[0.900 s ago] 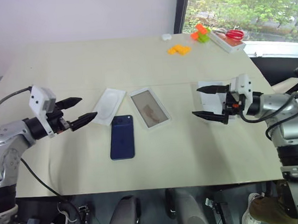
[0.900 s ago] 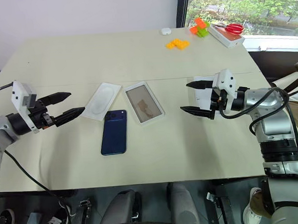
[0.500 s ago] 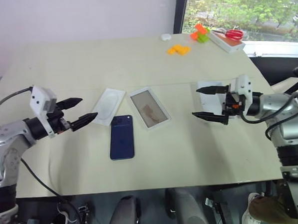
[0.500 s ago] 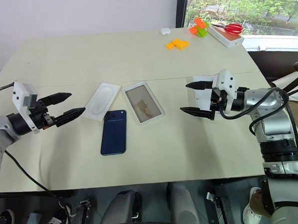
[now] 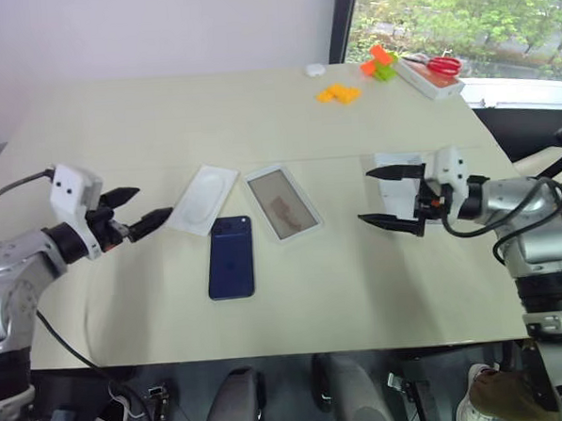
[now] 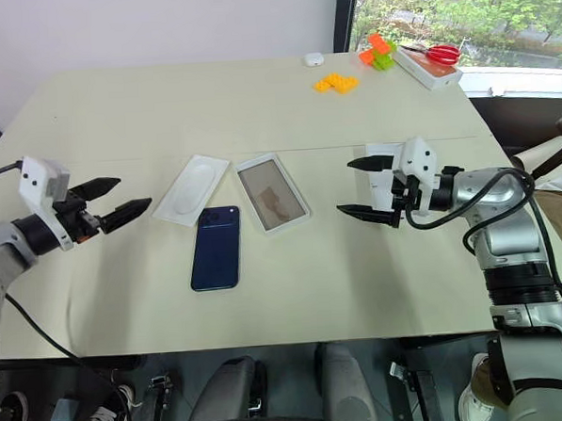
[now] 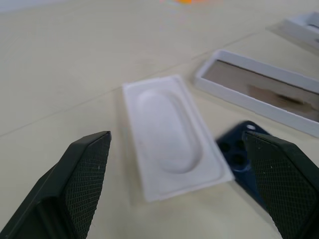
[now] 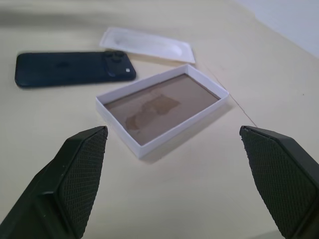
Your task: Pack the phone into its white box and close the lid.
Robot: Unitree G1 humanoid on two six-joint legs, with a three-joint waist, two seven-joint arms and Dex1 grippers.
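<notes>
Phone (image 5: 230, 257) lies flat on desk (image 5: 257, 117), its camera end just beside white box (image 5: 282, 203). Left hand (image 5: 141, 207) and right hand (image 5: 390, 197) hover wide, empty.

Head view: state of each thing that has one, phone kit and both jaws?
phone: flat on table, camera side up, unpacked
white box: open, no phone inside
insert sheet: flat, beside box
lid: off, behind right gripper
left gripper: jaws open, empty
right gripper: jaws open, empty
</notes>
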